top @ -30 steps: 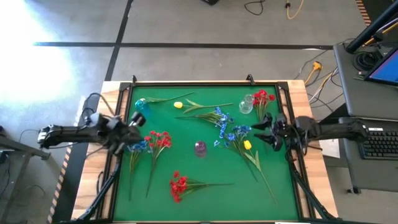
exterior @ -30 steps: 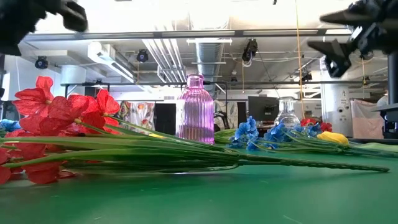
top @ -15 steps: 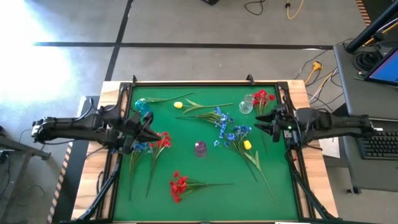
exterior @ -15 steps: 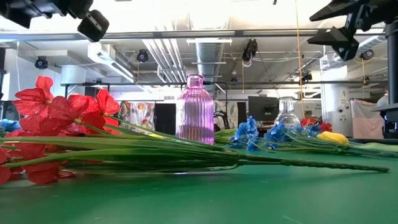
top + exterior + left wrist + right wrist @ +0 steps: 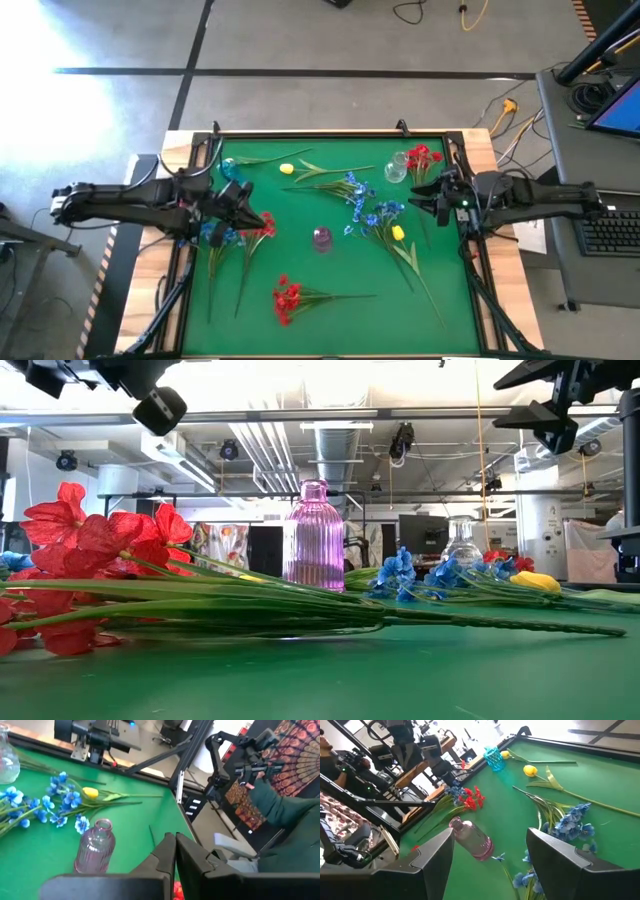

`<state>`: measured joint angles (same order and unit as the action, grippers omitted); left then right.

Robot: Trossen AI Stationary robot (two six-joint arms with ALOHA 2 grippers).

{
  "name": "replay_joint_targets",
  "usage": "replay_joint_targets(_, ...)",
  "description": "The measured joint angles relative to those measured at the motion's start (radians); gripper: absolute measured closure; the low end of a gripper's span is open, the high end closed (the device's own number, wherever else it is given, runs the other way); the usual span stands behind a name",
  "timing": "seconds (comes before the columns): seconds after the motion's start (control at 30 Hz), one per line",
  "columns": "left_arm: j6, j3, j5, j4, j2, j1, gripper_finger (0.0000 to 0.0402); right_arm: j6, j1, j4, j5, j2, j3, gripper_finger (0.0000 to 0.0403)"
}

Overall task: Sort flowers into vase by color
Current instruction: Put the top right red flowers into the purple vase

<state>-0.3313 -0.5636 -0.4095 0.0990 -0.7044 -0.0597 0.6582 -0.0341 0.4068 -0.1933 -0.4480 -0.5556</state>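
The left gripper (image 5: 252,215), fingers together and empty, hovers over the red flowers (image 5: 262,226). The right gripper (image 5: 420,200), fingers apart, waits beside the clear vase (image 5: 396,166).

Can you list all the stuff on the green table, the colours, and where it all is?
red flowers: three bunches; one near the front middle, one on the left, one beside the clear vase
blue flowers: three sprigs; two in the middle and right of middle, one on the left
yellow tulip buds: three; two at the back, one right of middle
pink vase: one, table centre
clear vase: one, back right
teal vase: one, back left
left end effector: shut, over the left red bunch
right end effector: open, above the table's right side
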Motion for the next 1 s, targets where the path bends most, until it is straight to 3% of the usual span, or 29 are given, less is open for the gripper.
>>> replay_joint_targets(0.13,0.001,-0.021,0.000,-0.001,-0.031,0.000,0.0401,0.028,0.000,0.000,-0.031,0.000,0.000,0.0163)
replay_joint_targets(0.33,-0.035,-0.048,0.001,-0.014,-0.075,0.000,0.0401,0.228,0.000,0.001,-0.042,-0.021,-0.001,0.0163)
replay_joint_targets(0.53,0.000,-0.076,0.008,-0.013,-0.114,0.000,0.0401,0.316,0.009,0.018,-0.041,-0.134,-0.017,0.0163)
replay_joint_targets(0.7,0.018,-0.102,0.008,-0.017,-0.144,0.000,0.0401,0.370,0.036,0.242,-0.051,-0.259,-0.103,0.0163)
replay_joint_targets(0.9,0.047,-0.133,0.008,-0.004,-0.172,-0.001,0.0401,0.456,0.076,0.578,-0.168,-0.400,-0.226,0.0163)
replay_joint_targets(1.0,0.071,-0.149,0.016,-0.001,-0.178,-0.001,0.0401,0.478,0.108,0.652,-0.179,-0.456,-0.243,0.0163)
